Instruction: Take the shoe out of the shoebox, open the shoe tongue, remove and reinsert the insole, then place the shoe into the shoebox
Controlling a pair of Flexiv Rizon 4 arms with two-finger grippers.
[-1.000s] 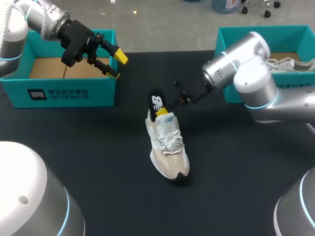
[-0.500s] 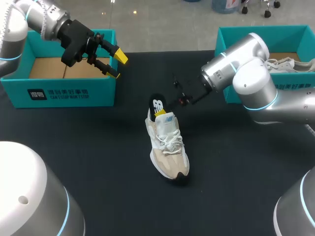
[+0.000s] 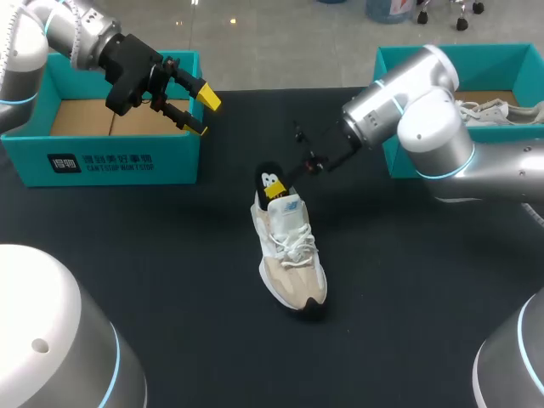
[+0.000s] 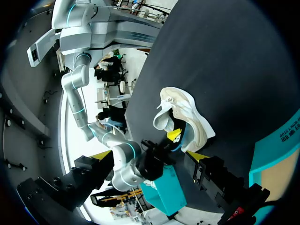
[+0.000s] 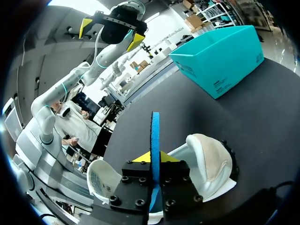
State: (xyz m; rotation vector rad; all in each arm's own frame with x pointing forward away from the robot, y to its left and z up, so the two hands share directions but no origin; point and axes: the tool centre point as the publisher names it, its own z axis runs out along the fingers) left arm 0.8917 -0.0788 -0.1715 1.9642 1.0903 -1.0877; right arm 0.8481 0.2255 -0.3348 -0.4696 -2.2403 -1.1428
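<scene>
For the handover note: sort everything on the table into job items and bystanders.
Job items: shoe; insole, clamped in the right gripper; empty shoebox beside the open left gripper.
Lying about: second box with another shoe in it; the table.

Two teal shoeboxes (image 3: pixel 110 161) (image 3: pixel 501 64) at the far corners of the tabletop (image 3: pixel 408 280). Two shoes (image 3: pixel 289 255) (image 3: pixel 497 110). One insole (image 3: pixel 269 177). Two robot arms (image 3: pixel 51 34) (image 3: pixel 442 127).

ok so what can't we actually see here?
Head view: insole lower end, hidden inside the shoe; depth unclear.
Right wrist view: shoe opening, blocked by the right gripper body.
Head view: right shoebox contents, partly behind the box's front wall.
Left wrist view: left shoebox, cut off by the edge.
</scene>
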